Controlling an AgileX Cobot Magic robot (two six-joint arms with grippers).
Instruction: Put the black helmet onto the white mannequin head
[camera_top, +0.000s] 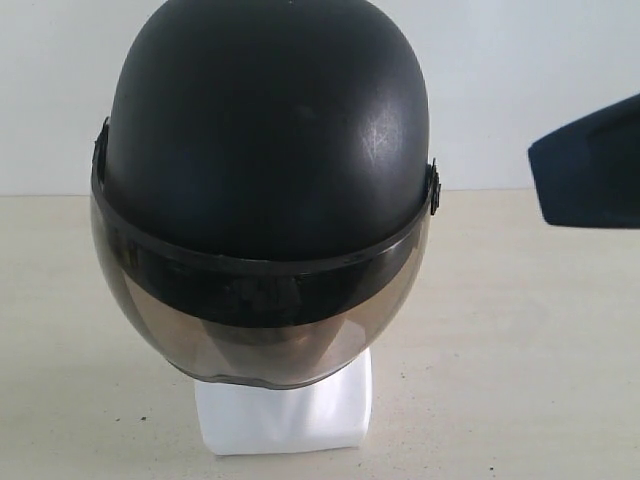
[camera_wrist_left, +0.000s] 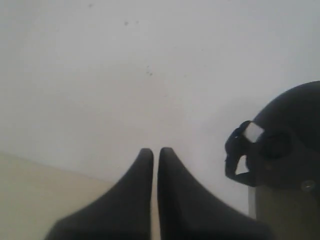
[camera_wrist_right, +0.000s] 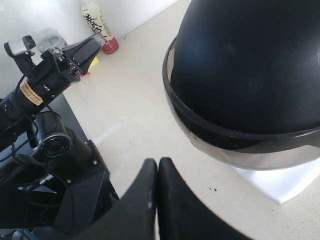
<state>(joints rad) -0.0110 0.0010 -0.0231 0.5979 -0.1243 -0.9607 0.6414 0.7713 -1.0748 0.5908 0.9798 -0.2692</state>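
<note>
Beige worktop carries everything. Black helmet sits on the white mannequin head with the tinted visor down over the face. Only the blocky white neck base shows below the helmet. Right end effector is narrow, fingers pressed together, holding nothing, near the helmet's visor rim but not touching it. Left end effector is also narrow, fingers nearly touching, empty, beside the helmet's side hinge and apart from it. Bottle with red bottom stands well apart from the helmet, by the wall.
</note>
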